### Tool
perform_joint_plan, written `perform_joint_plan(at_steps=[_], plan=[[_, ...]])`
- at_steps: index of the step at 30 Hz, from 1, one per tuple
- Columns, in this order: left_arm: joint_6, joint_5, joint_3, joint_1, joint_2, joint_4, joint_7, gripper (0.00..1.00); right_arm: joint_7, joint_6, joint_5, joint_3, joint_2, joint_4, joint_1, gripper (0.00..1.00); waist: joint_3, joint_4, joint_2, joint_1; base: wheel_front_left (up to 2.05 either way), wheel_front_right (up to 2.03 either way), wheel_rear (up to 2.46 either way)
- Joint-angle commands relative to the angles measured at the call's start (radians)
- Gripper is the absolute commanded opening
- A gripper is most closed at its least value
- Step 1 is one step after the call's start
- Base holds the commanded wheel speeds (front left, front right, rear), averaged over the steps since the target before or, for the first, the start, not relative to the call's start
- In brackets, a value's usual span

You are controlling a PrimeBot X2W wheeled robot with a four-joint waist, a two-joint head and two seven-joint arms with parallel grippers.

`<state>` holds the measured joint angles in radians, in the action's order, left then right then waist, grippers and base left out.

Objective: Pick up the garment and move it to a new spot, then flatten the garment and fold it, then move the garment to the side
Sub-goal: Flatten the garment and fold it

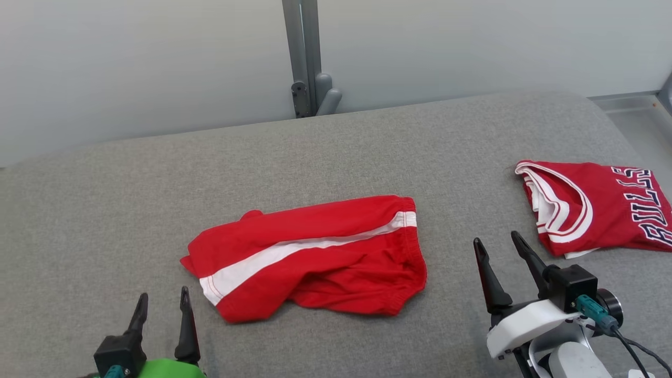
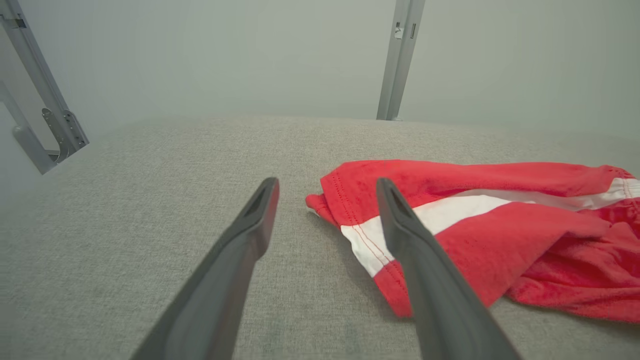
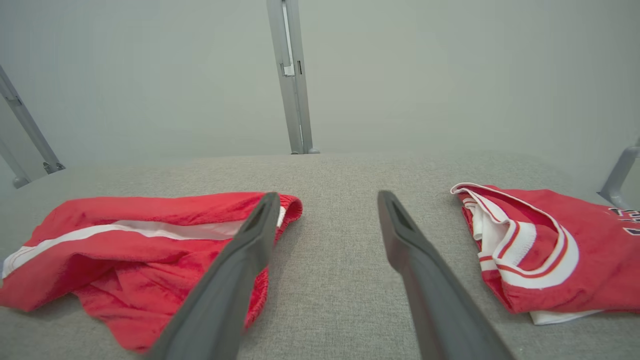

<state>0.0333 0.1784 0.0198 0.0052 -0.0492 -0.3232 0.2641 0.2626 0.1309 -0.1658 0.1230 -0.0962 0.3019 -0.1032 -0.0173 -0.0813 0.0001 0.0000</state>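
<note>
A pair of red shorts with a white side stripe, the garment [image 1: 310, 257] [image 2: 480, 230] [image 3: 135, 245], lies folded over and a bit rumpled in the middle of the grey padded table [image 1: 336, 152]. My left gripper [image 1: 163, 299] [image 2: 327, 187] hovers open just off the shorts' left end, nothing between its fingers. My right gripper [image 1: 496, 241] [image 3: 327, 200] stands open to the right of the shorts' waistband, also holding nothing.
A folded red jersey [image 1: 593, 207] [image 3: 540, 250] with white trim and lettering lies at the table's right edge. A grey metal post [image 1: 307, 58] rises behind the table against a pale wall. Bare table surface lies to the left and at the back.
</note>
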Motion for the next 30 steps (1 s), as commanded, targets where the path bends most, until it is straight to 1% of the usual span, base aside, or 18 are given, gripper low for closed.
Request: perform_joint_plan(at_steps=[1,7,10,17,23,30], plan=[[-0.009,0.000,-0.009,0.025,-0.004,0.009,-0.001,1.00,0.003,-0.001,0.010,-0.010,0.008,-0.008,0.018,1.00,-0.023,0.020,-0.0001,0.0000,0.00,0.00,0.00],[-0.025,0.007,-0.032,0.077,-0.004,0.020,-0.001,1.00,0.003,-0.001,0.023,-0.021,0.033,-0.012,0.043,1.00,-0.041,0.031,-0.0001,0.0000,0.00,0.00,0.00],[-0.022,0.009,-0.041,0.086,-0.003,0.020,-0.001,1.00,0.003,-0.001,0.022,-0.018,0.036,-0.007,0.044,1.00,-0.038,0.034,-0.0001,0.0000,0.00,0.00,0.00],[0.011,0.060,-0.087,0.029,-0.003,0.007,-0.001,1.00,0.003,-0.001,0.031,-0.010,0.037,-0.011,0.016,1.00,0.026,0.048,-0.0001,0.0000,0.00,0.00,0.00],[0.043,0.139,-0.139,-0.047,-0.003,-0.051,-0.001,1.00,0.003,0.000,0.021,0.006,0.028,-0.004,-0.028,1.00,0.116,0.058,-0.0001,0.0000,0.00,0.00,0.00],[0.070,0.211,-0.147,-0.133,-0.004,-0.122,-0.001,1.00,0.003,-0.001,0.018,0.027,0.024,0.002,-0.082,1.00,0.187,0.065,-0.0001,0.0000,0.00,0.00,0.00]])
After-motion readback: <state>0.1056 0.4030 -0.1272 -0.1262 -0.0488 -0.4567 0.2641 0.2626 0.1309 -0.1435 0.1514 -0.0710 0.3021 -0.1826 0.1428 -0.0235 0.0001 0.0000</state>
